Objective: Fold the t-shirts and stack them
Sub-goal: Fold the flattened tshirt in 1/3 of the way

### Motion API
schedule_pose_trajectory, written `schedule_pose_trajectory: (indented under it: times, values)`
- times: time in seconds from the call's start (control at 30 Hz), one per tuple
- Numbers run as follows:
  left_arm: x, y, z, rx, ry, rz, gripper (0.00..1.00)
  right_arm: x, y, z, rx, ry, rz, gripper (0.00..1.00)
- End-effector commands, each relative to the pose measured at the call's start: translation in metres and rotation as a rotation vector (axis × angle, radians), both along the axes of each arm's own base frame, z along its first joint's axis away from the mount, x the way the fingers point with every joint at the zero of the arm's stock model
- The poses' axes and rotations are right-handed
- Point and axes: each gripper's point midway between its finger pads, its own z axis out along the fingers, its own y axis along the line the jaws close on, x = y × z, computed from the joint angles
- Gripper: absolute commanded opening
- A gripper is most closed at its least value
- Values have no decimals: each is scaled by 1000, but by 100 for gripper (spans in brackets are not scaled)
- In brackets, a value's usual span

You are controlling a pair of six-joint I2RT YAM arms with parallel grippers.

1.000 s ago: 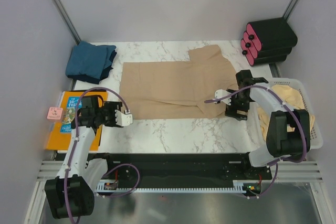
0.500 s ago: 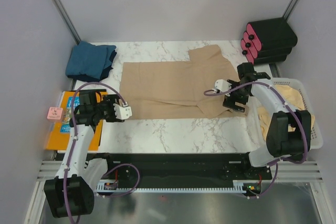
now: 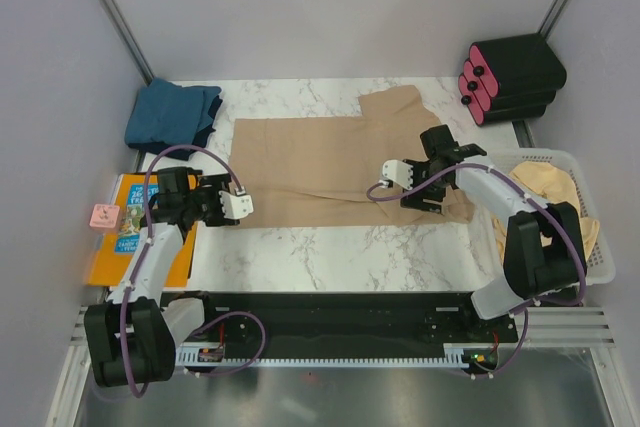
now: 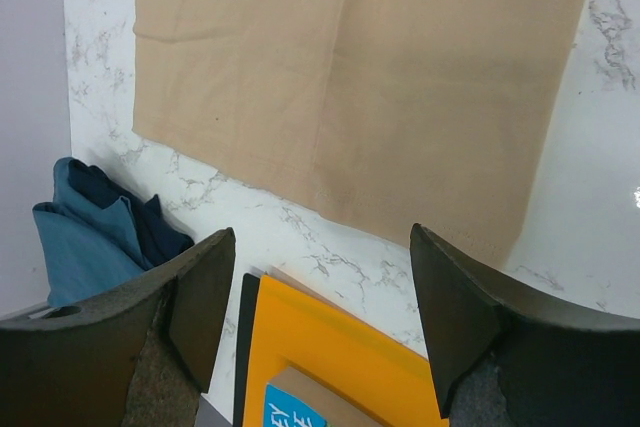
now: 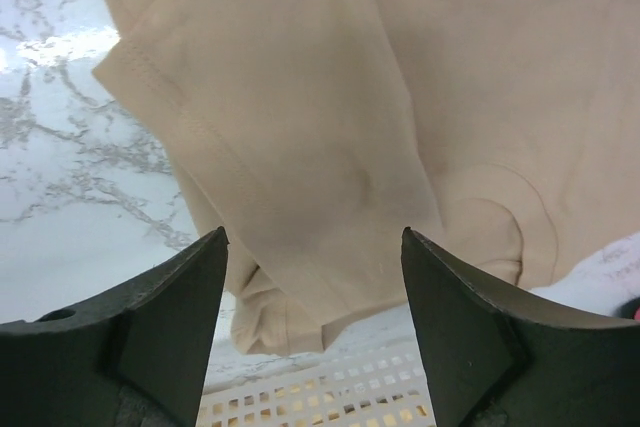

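Overhead, we see the tan t-shirt spread flat mid-table. The left gripper sits just off its near-left corner, and the right gripper is over its near sleeve. We judge that pinching one layer, or lifting unevenly, would skew the fold and drag the tucked sleeve loose. The white basket at right holds a pale beige shirt; the folded teal-blue shirt lies far left. On the left wrist we find the jaws spread and empty, facing the hem. On the right wrist they are spread and empty, over the sleeve.
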Motion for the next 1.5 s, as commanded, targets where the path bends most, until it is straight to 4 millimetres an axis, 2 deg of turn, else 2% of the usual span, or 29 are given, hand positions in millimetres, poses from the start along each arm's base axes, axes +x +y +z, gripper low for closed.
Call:
schedule_pose_trajectory:
  times: [0.0,0.2,0.3,0.57,0.83,0.93,1.03,1.13,1.17,1.23,1.47]
  values:
    - [9,-2,2,-28,-19,20,78,-14,3,-3,2,28,44,77]
    - [6,-2,-2,-25,-23,29,78,-22,-6,-5,-41,32,75,77]
    - [5,-4,-4,-30,-19,26,78,-24,-8,-15,-49,57,71,76]
    - [8,-7,-3,-29,-27,31,78,-3,-7,-26,-53,1,30,73]
    - [12,-6,-2,-26,-35,39,78,-1,-9,-30,-65,-12,35,70]
    - [12,-6,-2,-25,-34,42,78,-4,-10,-32,-72,-7,42,65]
    - [12,-6,-5,-26,-30,42,78,-3,-11,-33,-77,-8,41,55]
    - [14,-7,-4,-27,-34,40,78,-1,-10,-32,-76,-11,40,42]
    - [13,-7,-5,-27,-30,40,78,-1,-11,-32,-76,-12,38,33]
    - [15,-7,-5,-24,-30,41,78,2,-10,-28,-77,-20,35,26]
    - [14,-8,-7,-22,-29,35,78,21,-7,-5,-76,-76,38,16]
